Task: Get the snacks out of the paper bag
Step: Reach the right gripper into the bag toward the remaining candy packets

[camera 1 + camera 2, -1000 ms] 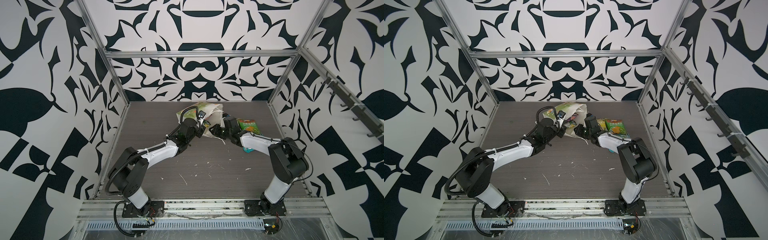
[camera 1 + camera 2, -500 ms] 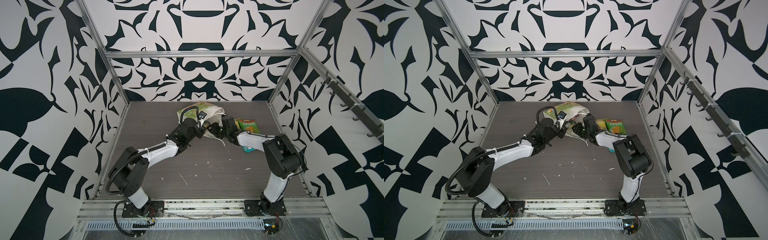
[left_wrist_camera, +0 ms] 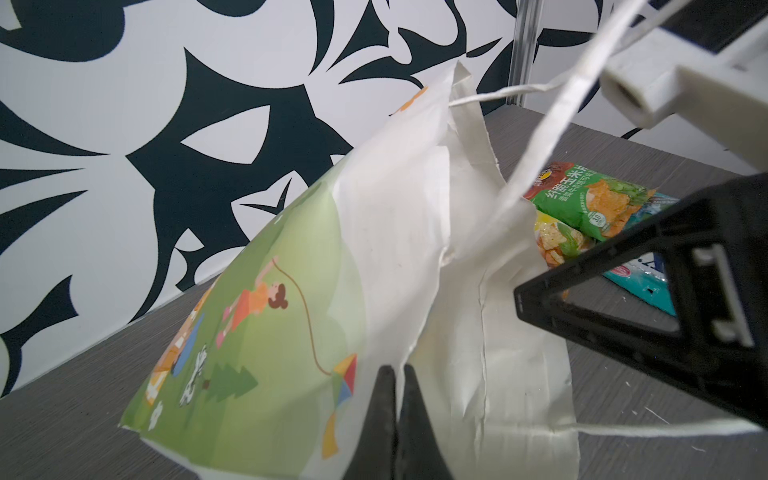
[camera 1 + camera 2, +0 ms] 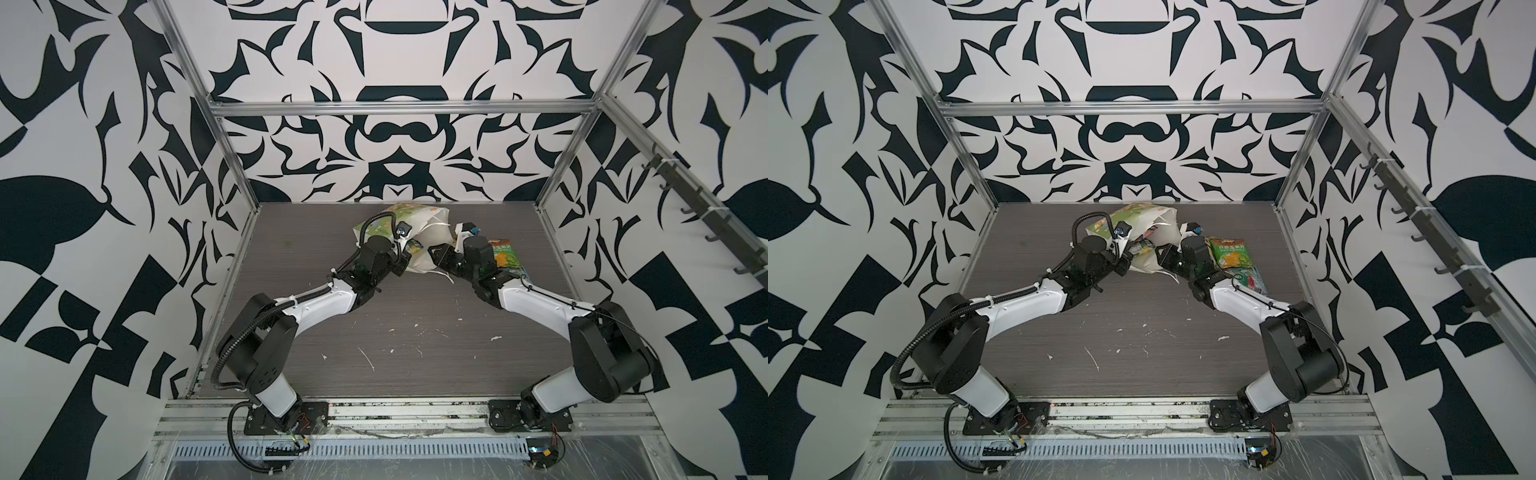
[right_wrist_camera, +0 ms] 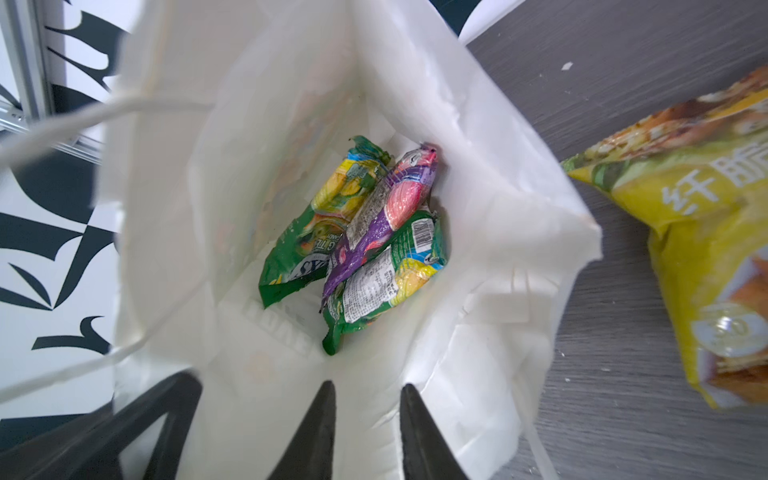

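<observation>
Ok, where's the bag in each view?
Both top views: bag at the table's far centre.
Left wrist: its green printed face fills the middle.
Right wrist: its open mouth fills the frame, three packets inside.
Shared landmark: loose packets on the table beside it.

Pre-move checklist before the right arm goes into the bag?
1. Mouth open, left end effector shut on paper bag rim: ok.
2. Picker ready, right end effector open and empty at the mouth: ok.
3. Target exposed, purple packet topmost inside: ok.
4. Entry path free of cord handle: cannot tell.
5. Bag emptied: not ok; green FOX'S packet and second green packet also inside.
</observation>
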